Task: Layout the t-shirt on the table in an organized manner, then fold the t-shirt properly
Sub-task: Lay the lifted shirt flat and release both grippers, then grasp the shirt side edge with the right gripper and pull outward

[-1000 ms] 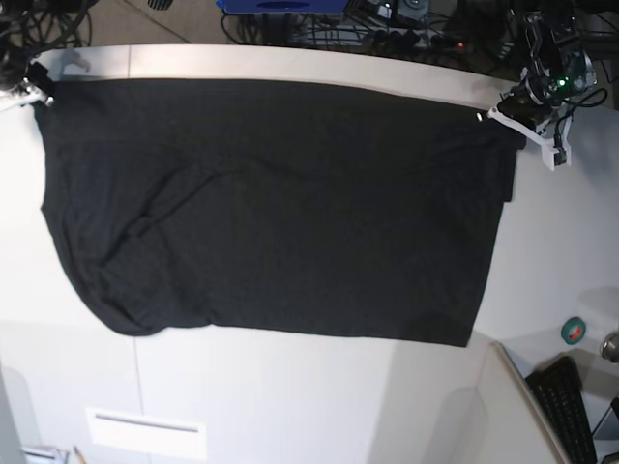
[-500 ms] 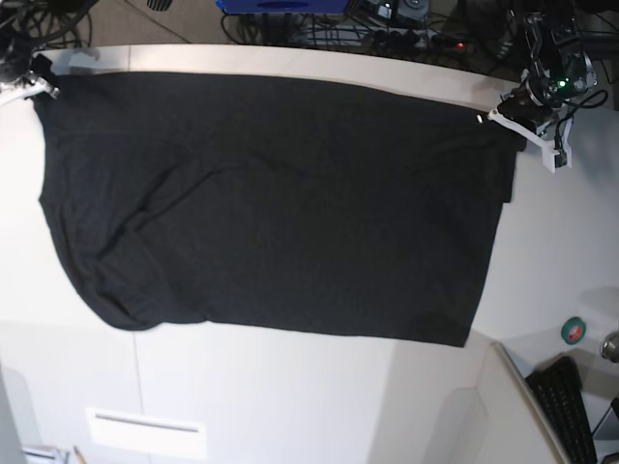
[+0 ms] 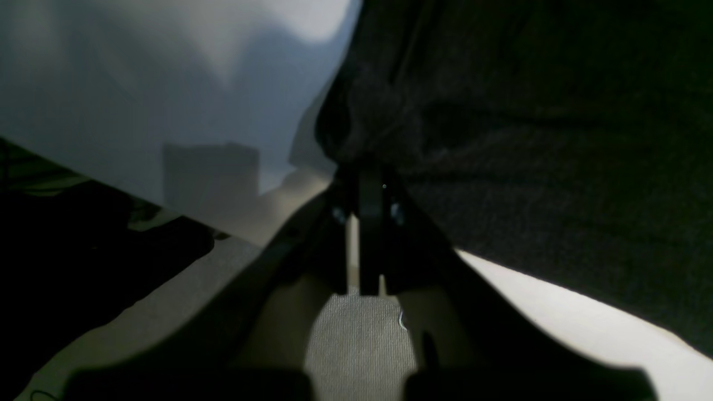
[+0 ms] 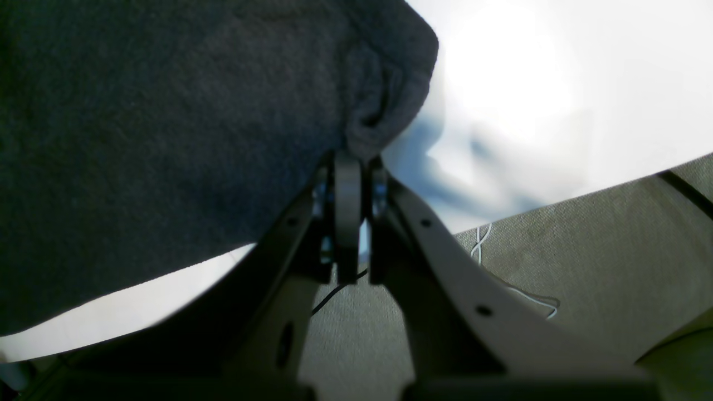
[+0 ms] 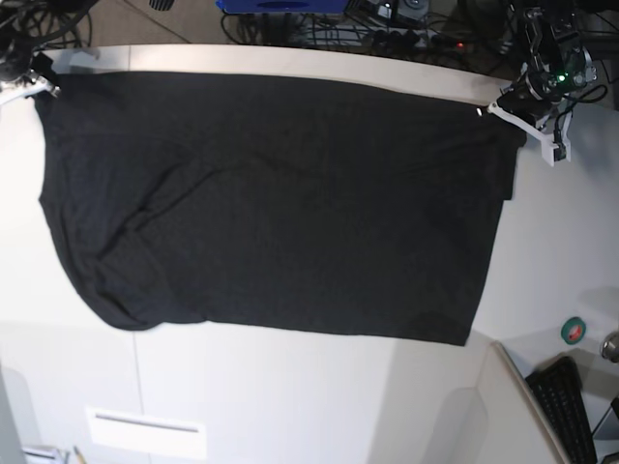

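Note:
The black t-shirt [image 5: 271, 203] lies spread wide over the off-white table [image 5: 290, 396], plain side up, with a crease near its lower left. At the shirt's far right corner my left gripper [image 5: 495, 108] is shut on the cloth. In the left wrist view its fingers [image 3: 370, 178] pinch a bunched fold of the t-shirt [image 3: 557, 167]. My right gripper [image 5: 41, 85] holds the far left corner. The right wrist view shows it [image 4: 350, 161] shut on the curled corner of the t-shirt [image 4: 139, 139].
A green tape roll [image 5: 574, 331] and a black keyboard [image 5: 566, 406] sit at the lower right. Cables and equipment [image 5: 387, 19] crowd the space beyond the table's far edge. A white rectangular slot [image 5: 145, 430] is set near the front left.
Both grippers have drawn the shirt's far edge a little farther back, and the left corner has moved most. The cloth now lies slightly more stretched.

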